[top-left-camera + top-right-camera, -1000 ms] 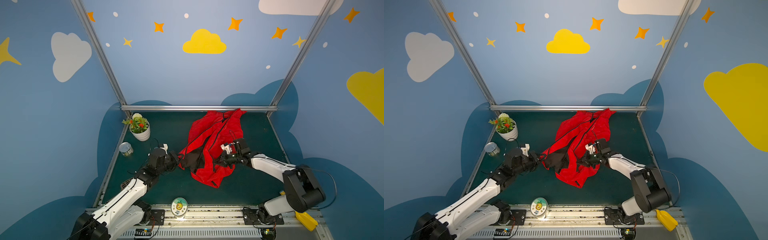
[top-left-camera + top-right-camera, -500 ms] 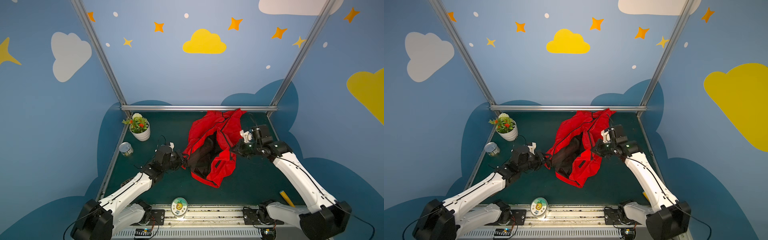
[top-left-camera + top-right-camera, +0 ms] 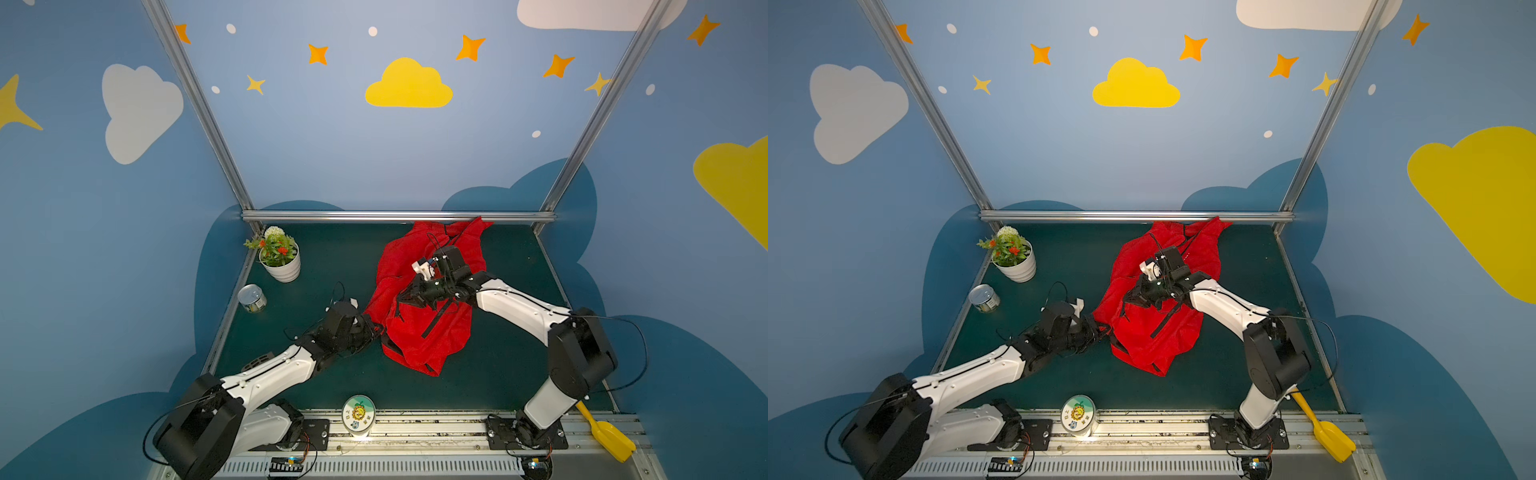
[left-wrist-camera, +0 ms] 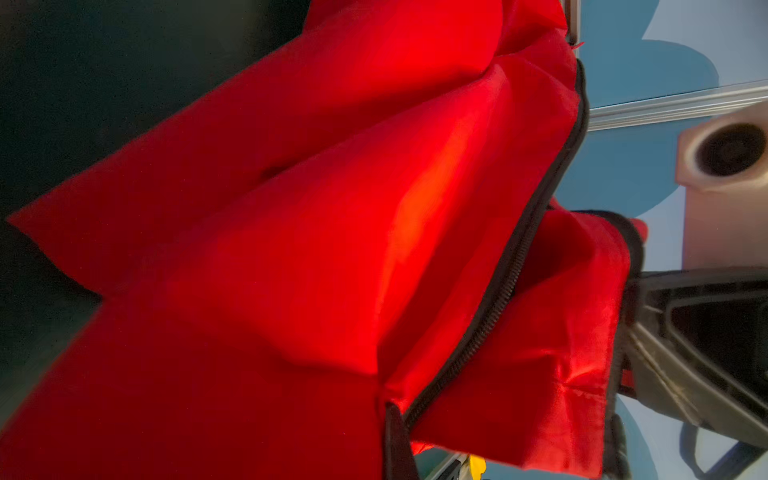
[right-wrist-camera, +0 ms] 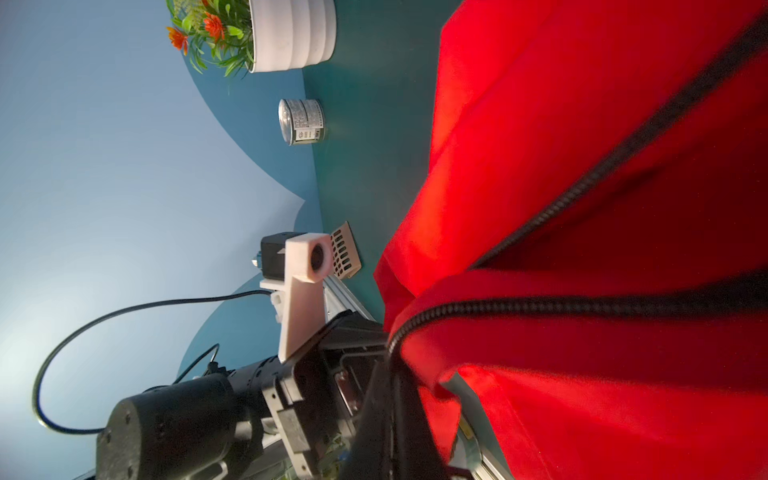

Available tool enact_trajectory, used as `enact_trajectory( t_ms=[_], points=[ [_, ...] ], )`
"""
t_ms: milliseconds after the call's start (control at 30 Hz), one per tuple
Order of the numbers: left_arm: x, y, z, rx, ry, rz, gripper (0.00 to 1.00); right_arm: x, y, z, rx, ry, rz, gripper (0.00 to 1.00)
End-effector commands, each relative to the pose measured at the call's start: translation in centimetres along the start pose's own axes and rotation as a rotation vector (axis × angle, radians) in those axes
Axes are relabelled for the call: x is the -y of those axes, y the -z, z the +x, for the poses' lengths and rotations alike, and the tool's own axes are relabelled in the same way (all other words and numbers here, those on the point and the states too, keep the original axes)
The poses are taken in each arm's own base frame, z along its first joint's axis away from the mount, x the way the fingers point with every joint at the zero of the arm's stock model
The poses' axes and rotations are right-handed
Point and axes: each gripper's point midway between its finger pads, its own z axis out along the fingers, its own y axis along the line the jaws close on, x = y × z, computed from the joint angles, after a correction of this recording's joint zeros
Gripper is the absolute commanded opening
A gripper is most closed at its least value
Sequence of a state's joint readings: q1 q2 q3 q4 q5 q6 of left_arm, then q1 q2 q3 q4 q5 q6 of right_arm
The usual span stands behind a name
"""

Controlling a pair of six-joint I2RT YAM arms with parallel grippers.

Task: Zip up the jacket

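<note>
I see the red jacket [image 3: 407, 347] bunched on the table [image 3: 332, 270], lengthwise front to back. My left gripper [image 3: 376, 328] clamps its near left edge. My right gripper [image 3: 402, 294] clamps fabric farther back, with the zipper [image 5: 540, 308] running between them.

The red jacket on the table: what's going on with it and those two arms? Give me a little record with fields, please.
Garment: red jacket, crumpled on the green table
Left arm: left gripper shut on the jacket's near left edge
Right arm: right gripper shut on fabric in the middle of the heap
Zip: black teeth lead to the left gripper; how far closed, cannot tell
Untouched: flower pot and can at the left; yellow scoop at the front right
</note>
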State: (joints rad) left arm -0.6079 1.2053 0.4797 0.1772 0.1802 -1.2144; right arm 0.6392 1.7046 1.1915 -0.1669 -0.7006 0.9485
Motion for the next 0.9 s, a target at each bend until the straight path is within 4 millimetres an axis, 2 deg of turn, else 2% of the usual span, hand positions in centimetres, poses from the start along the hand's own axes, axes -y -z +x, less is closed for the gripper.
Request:
enact_trajectory(
  t_ms=[0,67,167,267,367,500,633,733,867],
  points=[
    [0.6,-0.5,-0.1,-0.003,-0.029,0.027,0.03,-2.9,-1.1,0.0,-0.016,0.043,-0.115,0.0],
    [0.8,-0.7,0.0,-0.012,-0.026,0.037,0.03,-2.7,-1.8,0.3,-0.03,0.037,-0.11,0.0],
    [1.1,-0.7,0.1,-0.016,-0.024,0.048,0.03,-1.4,-2.3,0.3,-0.023,0.019,-0.077,0.11],
    [1.2,-0.3,-0.2,0.0,-0.033,0.04,0.03,-0.4,-1.9,0.4,-0.007,0.008,-0.021,0.15],
    [1.4,0.1,-0.3,0.009,-0.047,0.041,0.03,0.1,-1.8,1.0,-0.013,-0.008,0.009,0.25],
    [1.2,0.1,-0.7,0.015,-0.075,0.014,0.03,0.8,-1.5,1.4,0.0,-0.028,0.04,0.29],
    [1.2,0.2,-1.5,0.024,-0.089,0.011,0.03,1.5,-1.3,2.0,0.0,-0.041,0.049,0.38],
    [1.1,0.4,-1.9,0.023,-0.104,-0.004,0.03,1.5,-0.8,2.6,0.016,-0.07,0.052,0.45],
    [1.2,0.5,-2.0,0.024,-0.094,0.007,0.03,2.0,-0.3,4.5,0.028,-0.123,0.075,0.56]
  ],
)
